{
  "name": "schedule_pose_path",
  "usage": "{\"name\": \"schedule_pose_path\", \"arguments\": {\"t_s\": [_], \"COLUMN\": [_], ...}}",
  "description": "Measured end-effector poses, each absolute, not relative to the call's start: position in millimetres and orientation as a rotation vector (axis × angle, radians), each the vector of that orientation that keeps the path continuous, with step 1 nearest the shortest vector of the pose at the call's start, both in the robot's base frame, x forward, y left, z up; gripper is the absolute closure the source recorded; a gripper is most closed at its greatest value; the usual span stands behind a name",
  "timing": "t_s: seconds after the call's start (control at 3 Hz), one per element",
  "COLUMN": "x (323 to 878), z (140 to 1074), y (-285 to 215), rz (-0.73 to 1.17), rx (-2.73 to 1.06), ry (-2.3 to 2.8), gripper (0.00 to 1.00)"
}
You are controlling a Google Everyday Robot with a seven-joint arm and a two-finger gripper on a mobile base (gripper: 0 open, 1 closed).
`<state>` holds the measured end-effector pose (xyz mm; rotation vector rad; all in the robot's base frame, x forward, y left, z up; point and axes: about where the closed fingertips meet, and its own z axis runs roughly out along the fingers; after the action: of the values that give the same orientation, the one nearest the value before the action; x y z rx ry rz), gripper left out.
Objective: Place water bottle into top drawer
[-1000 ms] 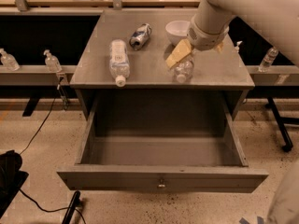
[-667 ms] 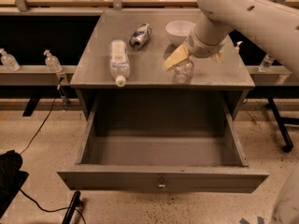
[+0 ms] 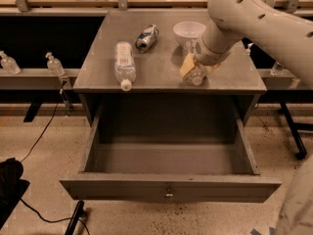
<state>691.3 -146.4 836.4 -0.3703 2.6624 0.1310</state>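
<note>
Two-finger gripper sits low over the right side of the grey metal cabinet top, its tan fingers closing around the small clear ribbed plastic water bottle, which is just in front of the white bowl. Wide shallow grey metal top drawer stands fully open below. Larger clear bottle and blue-and-silver can lie to the left

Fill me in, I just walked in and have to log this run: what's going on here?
The robot's gripper is down at the small water bottle on the right side of the grey cabinet top, just in front of a white bowl. The bottle is not yet in the top drawer, which is pulled out below with nothing showing inside. A larger bottle and a can lie farther left on the top.
</note>
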Motion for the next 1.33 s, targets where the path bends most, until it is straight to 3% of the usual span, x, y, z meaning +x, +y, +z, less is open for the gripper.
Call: {"name": "schedule_pose_path", "arguments": {"t_s": [0.67,1.0,1.33], "x": [696.4,645.7,570.7], "z": [881.2,930.7,930.3], "y": [-140.5,-154.4,-151.0], "rz": [0.337,0.632,0.748], "rx": [-0.594,-0.773,-1.148], "ry": [2.434,2.267,2.170], "gripper": [0.94,1.00,1.00]}}
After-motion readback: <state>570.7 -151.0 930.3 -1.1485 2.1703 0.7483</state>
